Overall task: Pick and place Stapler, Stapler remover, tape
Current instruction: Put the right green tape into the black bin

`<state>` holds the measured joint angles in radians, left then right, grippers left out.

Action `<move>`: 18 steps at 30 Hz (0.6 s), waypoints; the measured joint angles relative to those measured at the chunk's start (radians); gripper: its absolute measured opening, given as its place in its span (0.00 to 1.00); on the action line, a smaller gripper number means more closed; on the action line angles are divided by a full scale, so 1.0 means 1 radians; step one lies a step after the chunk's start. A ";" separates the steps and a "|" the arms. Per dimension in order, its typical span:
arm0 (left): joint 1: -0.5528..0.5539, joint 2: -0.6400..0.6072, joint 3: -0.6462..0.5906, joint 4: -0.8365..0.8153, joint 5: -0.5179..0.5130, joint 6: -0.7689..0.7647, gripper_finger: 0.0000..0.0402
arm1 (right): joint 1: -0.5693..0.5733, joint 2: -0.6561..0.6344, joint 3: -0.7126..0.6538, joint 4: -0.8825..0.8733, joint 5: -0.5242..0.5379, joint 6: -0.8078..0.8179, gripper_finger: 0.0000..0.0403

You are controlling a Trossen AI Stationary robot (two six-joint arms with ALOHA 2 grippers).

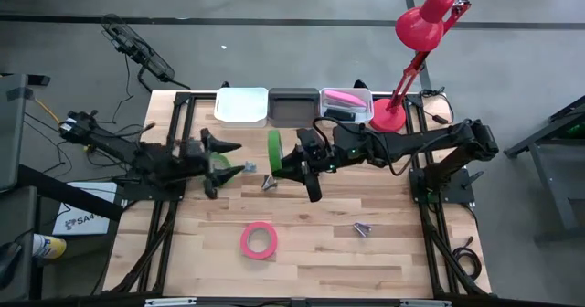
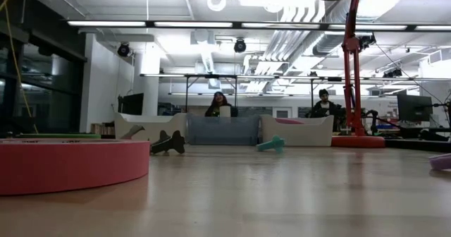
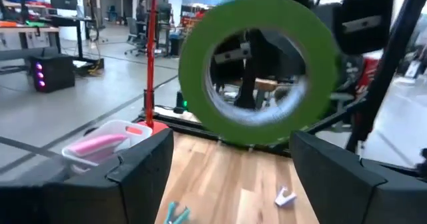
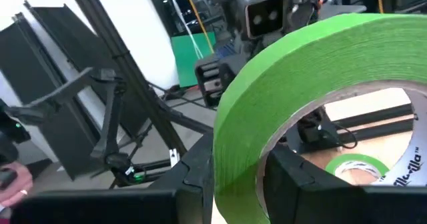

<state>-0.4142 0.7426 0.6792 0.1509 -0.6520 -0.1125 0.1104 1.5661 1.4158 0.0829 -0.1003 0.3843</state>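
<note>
Carry step: right gripper (image 1: 291, 165) clamped on green tape roll (image 1: 273, 148), lifted mid-table near far trays (image 1: 242, 107). Left gripper (image 1: 222, 161) spread wide, empty. Next, probably: left gripper closes on roll, right releases.

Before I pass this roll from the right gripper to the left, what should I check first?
1. Grip: right gripper fingers clamp the band of the green tape roll, held on edge: ok.
2. Left gripper open and apart from that roll: ok.
3. Grey tray shows nothing inside: ok.
4. Pink tape roll lies flat at the table's near side, away from the trays: ok.
5. Held roll's height above the table: well clear.
</note>
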 joint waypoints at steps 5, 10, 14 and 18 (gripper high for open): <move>0.122 0.138 0.129 -0.036 0.098 0.004 0.74 | 0.000 0.000 0.000 -0.001 -0.014 -0.005 0.20; 0.226 0.235 0.198 -0.081 0.186 -0.006 0.74 | 0.000 0.000 0.000 -0.003 -0.019 -0.011 0.20; 0.284 0.283 0.233 -0.078 0.264 -0.024 0.74 | 0.000 0.000 0.000 -0.010 -0.031 -0.011 0.20; 0.322 0.304 0.253 -0.069 0.318 -0.024 0.74 | 0.001 0.000 0.000 -0.029 -0.040 -0.002 0.20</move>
<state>-0.0923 1.0468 0.9326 0.0819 -0.3338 -0.1370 0.1116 1.5661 1.4158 0.0536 -0.1401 0.3823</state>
